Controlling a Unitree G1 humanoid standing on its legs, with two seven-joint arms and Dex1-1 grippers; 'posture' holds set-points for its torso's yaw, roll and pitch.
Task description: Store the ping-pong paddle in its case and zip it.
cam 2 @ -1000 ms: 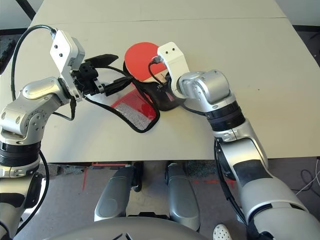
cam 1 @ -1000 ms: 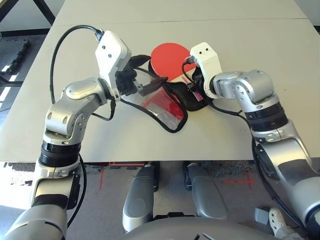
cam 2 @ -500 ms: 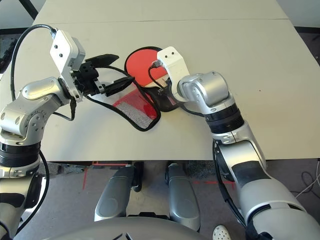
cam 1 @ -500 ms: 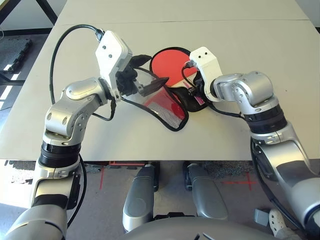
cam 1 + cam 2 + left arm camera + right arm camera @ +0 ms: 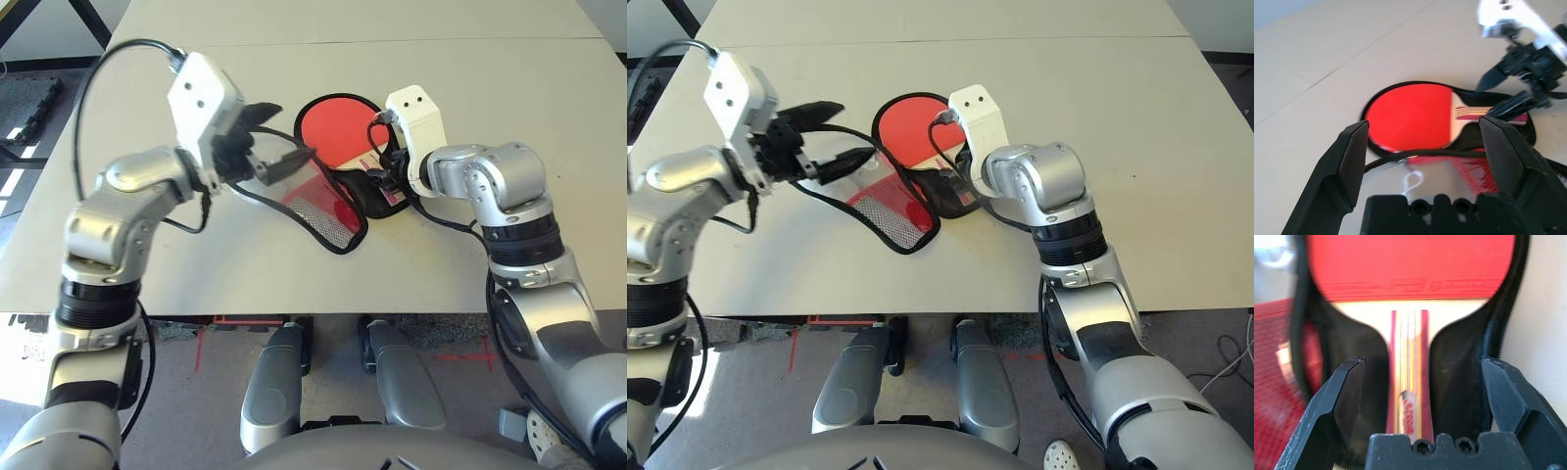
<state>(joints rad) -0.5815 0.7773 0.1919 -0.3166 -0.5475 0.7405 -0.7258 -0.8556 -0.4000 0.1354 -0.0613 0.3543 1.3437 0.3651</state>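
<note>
Since a second ago the right gripper [image 5: 1420,396] has been let go of the paddle [image 5: 338,125] handle and spread wide, while the left gripper [image 5: 279,137], also wide and empty, has been drawn toward the frame's upper left. The stiff, light paddle is left at centre top inside the open case [image 5: 338,211], whose floppy flap is probably best taken at its black edge.

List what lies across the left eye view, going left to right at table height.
Left hand → mesh flap of the case → paddle → right hand.
</note>
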